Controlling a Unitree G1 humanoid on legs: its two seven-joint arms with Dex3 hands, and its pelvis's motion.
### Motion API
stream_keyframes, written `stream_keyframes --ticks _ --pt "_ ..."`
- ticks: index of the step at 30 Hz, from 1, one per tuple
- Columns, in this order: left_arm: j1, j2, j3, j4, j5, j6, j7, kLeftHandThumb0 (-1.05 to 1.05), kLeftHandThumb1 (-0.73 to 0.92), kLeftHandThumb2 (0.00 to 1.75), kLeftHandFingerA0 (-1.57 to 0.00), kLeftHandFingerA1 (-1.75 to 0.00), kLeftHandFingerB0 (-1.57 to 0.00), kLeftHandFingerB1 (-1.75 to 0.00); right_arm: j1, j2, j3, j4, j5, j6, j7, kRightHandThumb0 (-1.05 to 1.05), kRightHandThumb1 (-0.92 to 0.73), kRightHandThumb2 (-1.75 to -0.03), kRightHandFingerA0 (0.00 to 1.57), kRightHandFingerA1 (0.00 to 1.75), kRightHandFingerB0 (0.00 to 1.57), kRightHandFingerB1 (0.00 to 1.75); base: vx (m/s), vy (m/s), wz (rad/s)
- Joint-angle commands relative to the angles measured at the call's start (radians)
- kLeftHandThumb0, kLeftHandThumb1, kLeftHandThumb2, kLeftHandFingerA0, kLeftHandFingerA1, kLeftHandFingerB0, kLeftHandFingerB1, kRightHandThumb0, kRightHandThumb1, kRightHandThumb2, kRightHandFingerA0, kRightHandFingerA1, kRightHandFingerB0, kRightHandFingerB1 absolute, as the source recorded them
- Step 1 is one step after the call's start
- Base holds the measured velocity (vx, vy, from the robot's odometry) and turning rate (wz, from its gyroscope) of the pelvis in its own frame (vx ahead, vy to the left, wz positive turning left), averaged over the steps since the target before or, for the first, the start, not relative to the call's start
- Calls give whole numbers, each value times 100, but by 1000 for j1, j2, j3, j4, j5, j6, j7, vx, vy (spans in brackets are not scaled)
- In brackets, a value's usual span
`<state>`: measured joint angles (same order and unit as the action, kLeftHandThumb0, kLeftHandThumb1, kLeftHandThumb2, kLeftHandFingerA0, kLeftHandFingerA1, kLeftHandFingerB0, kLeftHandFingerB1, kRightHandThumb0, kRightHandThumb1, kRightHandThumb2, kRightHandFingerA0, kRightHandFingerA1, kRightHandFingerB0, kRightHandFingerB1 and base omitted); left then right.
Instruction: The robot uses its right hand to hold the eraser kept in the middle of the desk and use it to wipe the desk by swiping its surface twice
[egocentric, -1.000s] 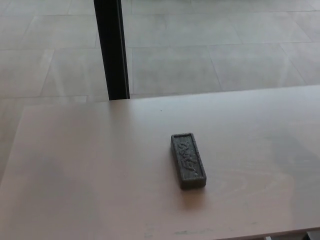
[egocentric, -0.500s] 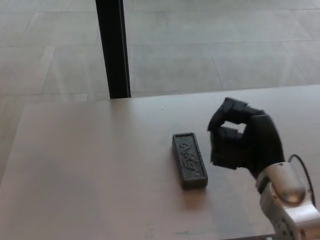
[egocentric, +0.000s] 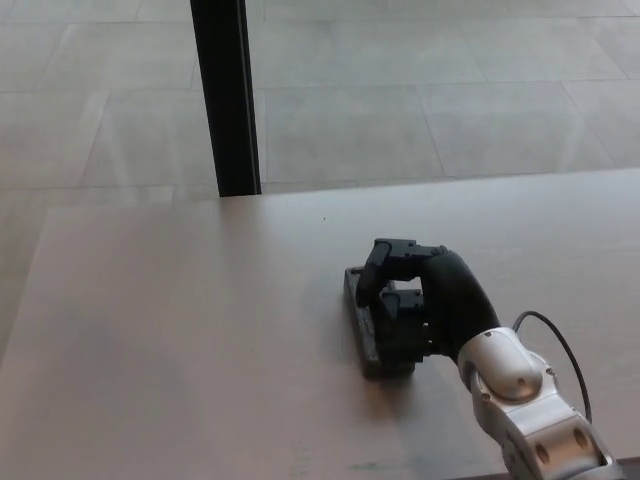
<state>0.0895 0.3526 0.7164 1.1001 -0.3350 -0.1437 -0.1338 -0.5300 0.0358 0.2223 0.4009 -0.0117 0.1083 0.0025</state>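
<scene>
One hand in view: we see only the right hand (egocentric: 420, 300), entering from the lower right on its silver forearm (egocentric: 520, 400); the left hand does not show.
Change over the last second: a second ago we saw the desk with the eraser alone; half a second ago the right hand hung curled above and to the right of it; now it has come down onto the eraser.
Eraser position: the eraser (egocentric: 362, 315) lies flat near the middle of the desk (egocentric: 180, 340), its long axis running away from us, where it lay in both earlier views.
Hand state: the fingers (egocentric: 395, 252) curl over the eraser's top and far end, pressing on it; we take this as a grasp closing on the eraser, though the thumb side is hidden from us.
Meaning for the task: we judge the reach finished and the hold nearly secured; neither swipe has begun.
Next requirement: we expect steady downward pressure to be needed so the eraser slides flat without tipping.
Background: a dark post (egocentric: 226, 95) stands beyond the desk's far edge.
</scene>
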Motion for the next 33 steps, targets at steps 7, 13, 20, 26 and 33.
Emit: stream_keyframes --ticks 7,13,20,26,33 --pt "7 25 -18 5 -18 -32 -15 -66 83 64 -50 -108 -47 -82 -151 -2 -82 121 -16 12 20 -20 -44 -134 97 175 76 171 0 0 0" --pt "-12 30 -26 43 -19 -45 -19 -67 81 65 -48 -102 -47 -78 -177 38 -100 162 -14 -20 20 -23 -36 -145 100 175 80 172 0 0 0" --pt "-8 26 -29 22 -28 -42 -34 -67 82 64 -45 -103 -48 -83 -131 63 -100 179 -28 -32 9 -20 -42 -137 100 175 79 172 0 0 0" --pt "-8 30 -45 28 -15 -48 -21 -67 81 64 -49 -99 -50 -80 -75 49 -89 196 -57 -67 -2 -18 -42 -136 98 175 79 170 0 0 0" --pt "-7 36 -39 37 -27 -47 -42 -66 83 64 -45 -101 -47 -78 -23 27 -78 236 -94 -80 -16 -19 -49 -124 96 175 79 169 0 0 0"
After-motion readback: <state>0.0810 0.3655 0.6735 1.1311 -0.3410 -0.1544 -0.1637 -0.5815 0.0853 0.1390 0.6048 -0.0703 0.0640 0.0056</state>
